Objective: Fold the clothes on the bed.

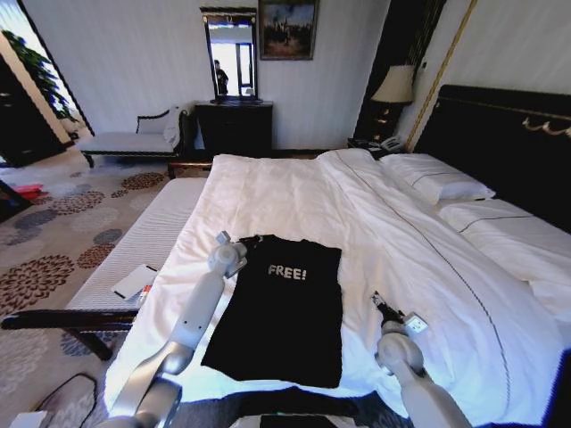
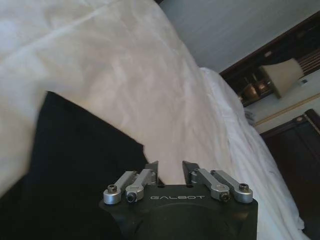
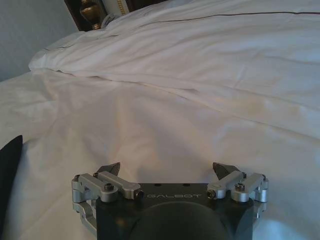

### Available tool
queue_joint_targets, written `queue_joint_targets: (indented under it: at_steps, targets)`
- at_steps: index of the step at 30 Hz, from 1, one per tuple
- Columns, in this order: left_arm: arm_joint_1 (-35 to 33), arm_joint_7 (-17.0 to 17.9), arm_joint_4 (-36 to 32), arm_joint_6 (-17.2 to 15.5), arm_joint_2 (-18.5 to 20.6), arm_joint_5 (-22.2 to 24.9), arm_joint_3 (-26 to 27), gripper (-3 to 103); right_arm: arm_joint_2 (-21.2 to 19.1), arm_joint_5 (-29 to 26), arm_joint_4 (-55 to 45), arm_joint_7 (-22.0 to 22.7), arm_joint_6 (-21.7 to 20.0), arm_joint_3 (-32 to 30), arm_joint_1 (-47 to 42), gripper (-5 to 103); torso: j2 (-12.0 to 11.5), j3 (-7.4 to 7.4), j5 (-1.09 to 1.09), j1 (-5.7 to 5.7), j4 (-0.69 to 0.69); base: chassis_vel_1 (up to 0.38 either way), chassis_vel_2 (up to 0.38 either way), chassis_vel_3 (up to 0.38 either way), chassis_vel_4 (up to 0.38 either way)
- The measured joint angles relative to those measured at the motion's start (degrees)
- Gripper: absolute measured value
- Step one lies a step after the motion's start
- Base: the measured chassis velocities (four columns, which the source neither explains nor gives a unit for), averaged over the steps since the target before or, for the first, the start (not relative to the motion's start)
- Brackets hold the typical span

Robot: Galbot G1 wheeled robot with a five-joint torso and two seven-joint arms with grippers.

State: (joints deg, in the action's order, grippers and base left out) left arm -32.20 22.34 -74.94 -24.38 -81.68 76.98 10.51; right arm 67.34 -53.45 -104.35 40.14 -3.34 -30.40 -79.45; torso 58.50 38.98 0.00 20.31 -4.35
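While the black T-shirt (image 1: 281, 308) lies flat on the bed (image 1: 375, 223), its long axis runs from the collar on the far side to the hem near me. My left gripper (image 2: 170, 172) hovers at the collar-side left shoulder, fingers narrowly parted, holding nothing, fabric just beside the tips. My right gripper (image 3: 167, 172) hangs over bare duvet (image 3: 165, 120), fingers wide and empty, with the shirt lying off to its left. The left arm is nearer the shirt. No containers are present.

left gripper (image 1: 225, 239) reaches toward 12 o'clock, fingers narrowly parted; right gripper (image 1: 382, 304) at 4 o'clock, fingers spread wide.
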Motion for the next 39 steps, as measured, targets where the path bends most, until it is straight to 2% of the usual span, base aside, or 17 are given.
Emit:
queue_joint_targets:
  at_steps: [4, 6, 8, 9, 11, 12, 14, 15, 16, 18, 20, 21, 23, 25, 33, 35, 39]
  targets:
    - [-1.3, -1.3, -2.3, 2.1, 0.3, -0.8, 0.0, 47, 0.3, 0.5, -0.1, -0.1, 0.0, -0.5, -0.5, 100, 0.0, 0.0, 0.0, 0.0, -0.01, 0.0, 0.0, 0.0, 0.0]
    - [-3.5, -1.2, -5.9, 2.3, 2.7, -0.4, 0.8, 53, 0.2, 0.6, -0.2, -0.2, 0.0, -0.9, -0.8, 100, 0.0, 0.0, -0.01, 0.0, -0.01, 0.0, 0.0, 0.0, 0.0]
    - [-8.3, 0.0, -12.5, 2.1, 8.4, 0.8, 2.4, 64, 0.0, 0.5, -0.4, -0.4, 0.2, -1.3, -0.9, 100, 0.0, -0.01, -0.02, -0.01, 0.02, 0.0, 0.0, 0.0, 0.0]
    - [-8.3, 0.0, -12.5, 2.1, 8.4, 0.8, 2.4, 64, 0.0, 0.5, -0.4, -0.4, 0.2, -1.3, -0.9, 100, 0.0, -0.01, -0.02, -0.01, 0.02, 0.0, 0.0, 0.0, 0.0]
    - [-15.4, 0.9, -20.9, 0.6, 16.6, 0.8, 4.0, 74, -0.3, 0.3, -0.6, -0.7, 0.7, -1.5, -0.9, 100, 0.0, -0.01, -0.03, 0.0, 0.05, 0.0, 0.0, 0.0, 0.0]
    - [-15.4, 0.9, -20.9, 0.6, 16.6, 0.8, 4.0, 74, -0.3, 0.3, -0.6, -0.7, 0.7, -1.5, -0.9, 100, 0.0, -0.01, -0.03, 0.0, 0.05, 0.0, 0.0, 0.0, 0.0]
    - [-21.3, 1.4, -27.7, -1.3, 23.4, 0.5, 5.1, 85, -0.6, 0.2, -0.8, -0.8, 1.0, -1.2, -0.7, 100, 0.0, -0.01, -0.07, 0.0, 0.08, 0.0, 0.0, 0.0, 0.0]
    - [-26.1, 1.6, -33.0, -1.8, 29.8, 0.4, 6.3, 91, -0.7, 0.2, -0.9, -0.9, 1.5, -0.7, -0.4, 100, 0.0, -0.01, -0.02, -0.02, 0.07, 0.0, 0.0, 0.0, 0.0]
    - [-26.1, 1.6, -33.0, -1.8, 29.8, 0.4, 6.3, 91, -0.7, 0.2, -0.9, -0.9, 1.5, -0.7, -0.4, 100, 0.0, -0.01, -0.02, -0.02, 0.07, 0.0, 0.0, 0.0, 0.0]
    - [-30.0, 1.5, -37.1, -1.9, 36.4, 0.4, 7.4, 96, -0.3, 0.2, -1.0, -1.0, 1.9, -0.6, -0.4, 100, 0.0, -0.02, -0.01, -0.03, 0.08, 0.0, 0.0, 0.0, 0.0]
    - [-30.7, 1.3, -38.2, -1.9, 38.4, 0.5, 7.2, 98, 0.2, 0.3, -1.3, -1.0, 2.1, -0.9, -0.7, 100, 0.0, -0.02, 0.0, -0.03, 0.08, 0.0, 0.0, 0.0, 0.0]
    - [-31.4, 0.6, -39.5, -1.9, 41.5, 0.2, 6.4, 100, 1.0, 0.6, -1.7, -0.9, 2.2, -1.7, -1.4, 100, 0.0, -0.02, -0.01, -0.03, -0.02, 0.0, 0.0, 0.0, 0.0]
    - [-32.6, 0.1, -40.6, -1.9, 43.4, -0.6, 6.1, 100, 1.4, 0.8, -1.9, -0.7, 2.3, -1.9, -1.7, 100, 0.0, -0.01, -0.03, -0.02, -0.09, 0.0, 0.0, 0.0, 0.0]
    - [-36.1, -0.4, -43.2, -1.9, 46.3, -2.0, 6.0, 100, 1.9, 1.1, -2.3, -0.6, 2.4, -1.4, -1.3, 100, 0.0, -0.01, -0.02, -0.01, 0.02, 0.0, 0.0, 0.0, 0.0]
    - [-45.5, 1.9, -49.1, -4.0, 47.6, -3.1, 4.9, 100, 3.0, 1.1, -2.9, 0.2, 2.1, -0.8, -0.8, 100, 0.0, -0.01, -0.02, -0.01, 0.01, 0.0, 0.0, 0.0, 0.0]
    - [-50.6, 2.6, -49.7, -3.7, 49.7, -7.6, 4.8, 100, 2.5, 1.0, -3.0, 0.4, 1.6, -1.1, -1.2, 100, 0.0, -0.01, -0.01, -0.02, 0.04, 0.0, 0.0, 0.0, 0.0]
    - [-53.9, 2.6, -51.8, -2.4, 53.4, -10.0, 4.8, 100, 2.3, 1.1, -2.8, 0.9, 1.3, -1.8, -1.7, 100, 0.0, -0.01, 0.0, -0.01, 0.02, 0.0, 0.0, 0.0, 0.0]
